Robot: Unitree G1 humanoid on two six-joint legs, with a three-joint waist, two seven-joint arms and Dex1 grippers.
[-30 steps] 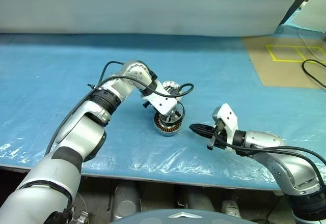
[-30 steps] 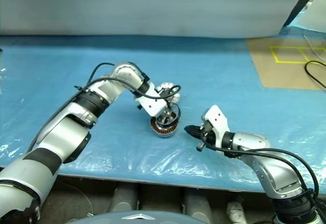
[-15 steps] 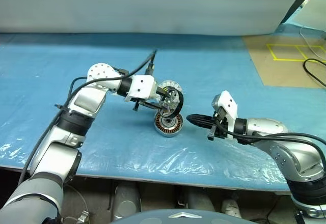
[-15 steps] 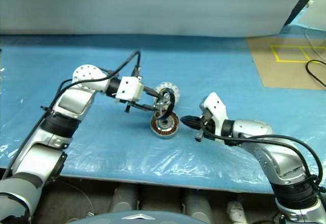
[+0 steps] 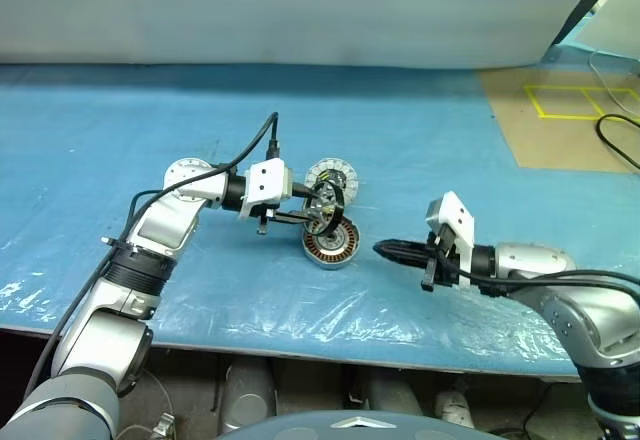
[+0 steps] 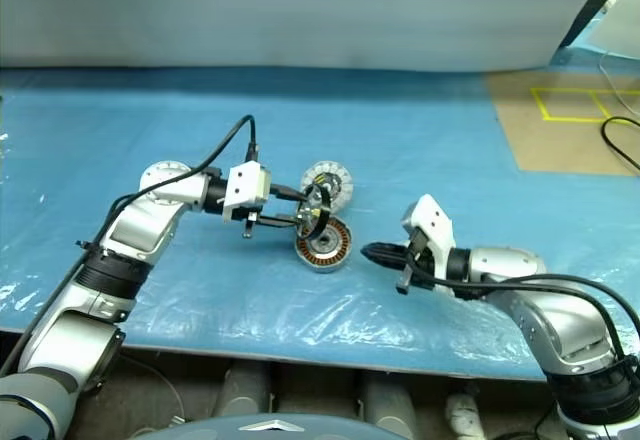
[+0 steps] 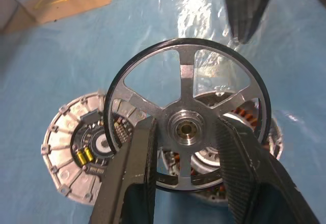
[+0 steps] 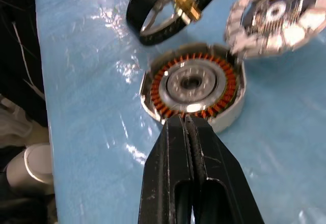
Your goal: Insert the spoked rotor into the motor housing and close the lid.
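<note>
Blue sheeting (image 5: 120, 140) covers most of my work surface. On it, the left arm has swung from an over-the-top reach to a low approach from the side, so my left gripper (image 7: 183, 147) now carries the spoked rotor (image 7: 187, 119) standing on edge, its fingers (image 7: 133, 173) clamped across the hub. It hangs just above the motor housing (image 5: 331, 243) rather than lying flat on it, so I judge insertion not yet done; I need to tip it level first. My right gripper (image 8: 187, 132) waits beside the housing, jaws pressed together, empty. Behind, the lid (image 5: 330, 177) lies touching the housing's far edge.
</note>
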